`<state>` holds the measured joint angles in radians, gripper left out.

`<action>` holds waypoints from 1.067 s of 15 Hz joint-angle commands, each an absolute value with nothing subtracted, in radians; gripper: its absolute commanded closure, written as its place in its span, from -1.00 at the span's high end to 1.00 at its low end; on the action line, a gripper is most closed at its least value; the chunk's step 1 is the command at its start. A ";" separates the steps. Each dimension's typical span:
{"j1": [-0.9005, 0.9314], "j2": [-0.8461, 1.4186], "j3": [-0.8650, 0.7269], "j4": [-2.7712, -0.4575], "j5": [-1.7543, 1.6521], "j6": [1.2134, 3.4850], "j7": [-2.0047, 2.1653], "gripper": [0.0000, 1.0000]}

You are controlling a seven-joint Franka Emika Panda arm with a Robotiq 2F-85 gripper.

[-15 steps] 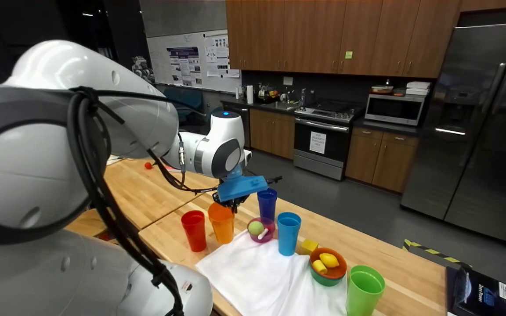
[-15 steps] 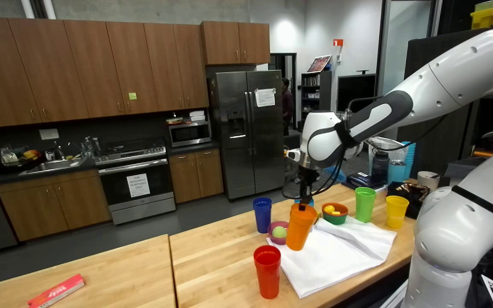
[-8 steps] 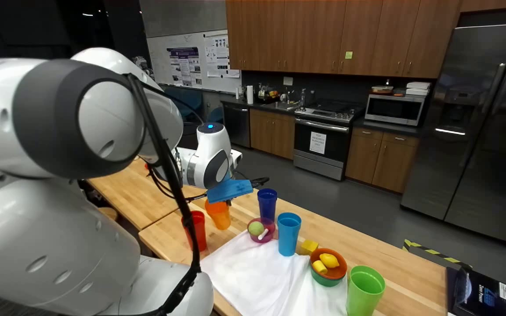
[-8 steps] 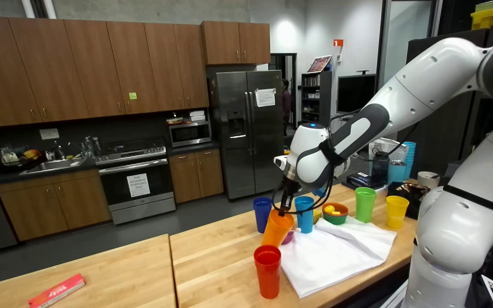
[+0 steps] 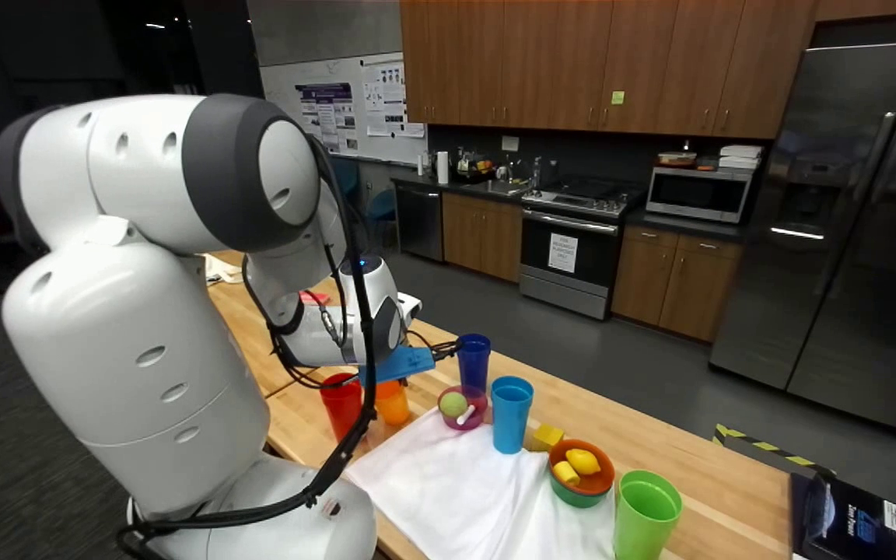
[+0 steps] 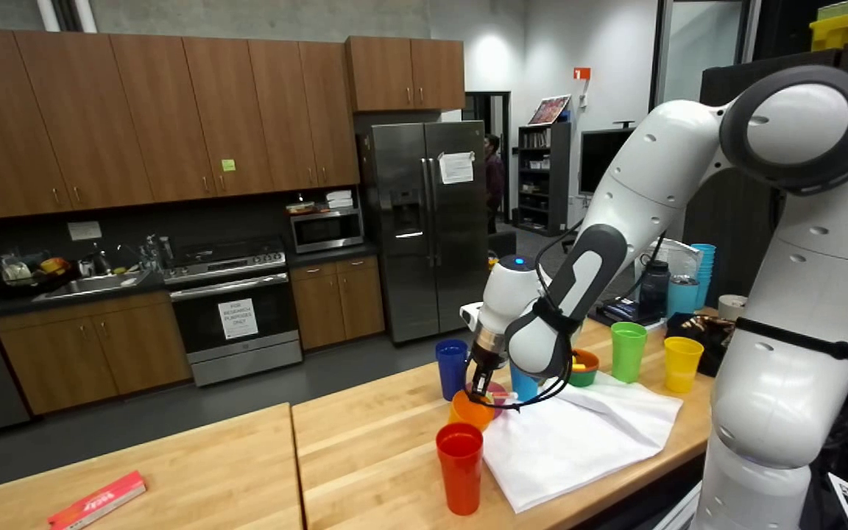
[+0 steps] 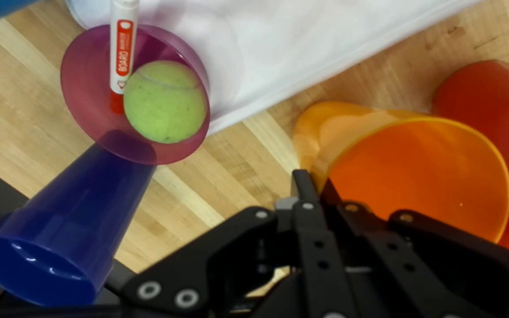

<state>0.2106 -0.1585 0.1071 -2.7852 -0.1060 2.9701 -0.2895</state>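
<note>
The gripper (image 7: 317, 185) has its jaws clamped on the wall of the orange cup (image 7: 418, 172), one finger outside it and one inside. In an exterior view, the orange cup is just left of the cloth (image 6: 578, 442) and just beyond the red cup (image 6: 459, 471), which hides its lower part; whether its base rests on the table (image 6: 365, 442) is hard to tell. The red cup stands upright at the near left. On the far side of the orange cup is the purple bowl (image 7: 84, 84), with a ball (image 7: 166, 104) inside and a marker (image 7: 123, 48) leaning over its rim. The blue cup (image 7: 86, 212) stands just beyond that bowl. Farther right, a cyan cup (image 5: 510, 416) stands at the cloth's far edge, then come a yellow block (image 5: 547, 437) and a two-tone bowl (image 5: 589, 486) holding a lemon (image 5: 582, 461). The green cup (image 5: 645, 513) and the yellow cup (image 6: 682, 364) stand upright at the right.
</note>
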 commanded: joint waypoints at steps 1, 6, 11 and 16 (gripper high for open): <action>0.135 -0.136 0.160 -2.782 -0.213 3.006 -0.149 -0.98; 0.111 -0.140 0.150 -2.778 -0.240 2.976 -0.088 -0.98; 0.107 -0.146 0.151 -2.776 -0.237 2.963 -0.087 -0.55; 0.110 -0.146 0.151 -2.776 -0.237 2.964 -0.087 -0.30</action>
<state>0.1100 -0.1463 0.1513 -2.7763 -0.2367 2.9635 -0.0875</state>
